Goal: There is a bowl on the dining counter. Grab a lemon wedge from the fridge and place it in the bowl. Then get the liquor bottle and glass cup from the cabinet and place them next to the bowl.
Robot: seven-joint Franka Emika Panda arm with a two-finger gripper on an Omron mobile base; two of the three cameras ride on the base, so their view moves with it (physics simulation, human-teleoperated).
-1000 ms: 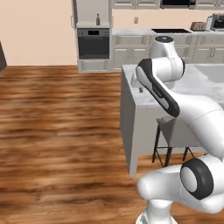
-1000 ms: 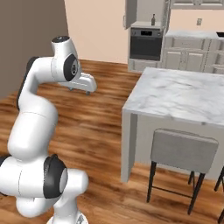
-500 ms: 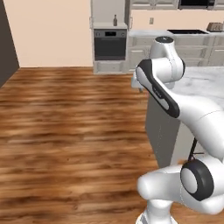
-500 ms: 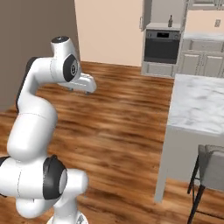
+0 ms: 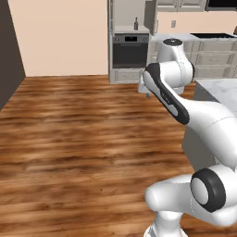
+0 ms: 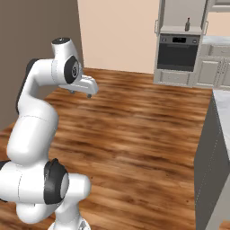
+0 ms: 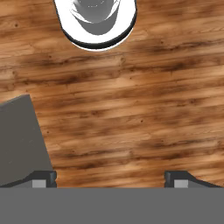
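The gripper (image 7: 109, 181) stands wide and empty above the wooden floor (image 7: 131, 113). In the left base view we locate the liquor bottle (image 5: 136, 23) on the cabinet (image 5: 129, 14) shelf. The right base view shows the same. We judge it rigid, slippery, breakable: clasp the body, not the neck.

A wooden plank floor (image 5: 69, 139) carries the grey-sided marble desk (image 6: 218, 148) at the right, and a small bottle (image 6: 188, 24) stands on a far beige shelf (image 6: 182, 30).

the gripper (image 6: 83, 93) is hanging empty over the wood floor (image 6: 134, 121), the liquor bottle (image 6: 187, 24) standing in the far cabinet (image 6: 182, 15).
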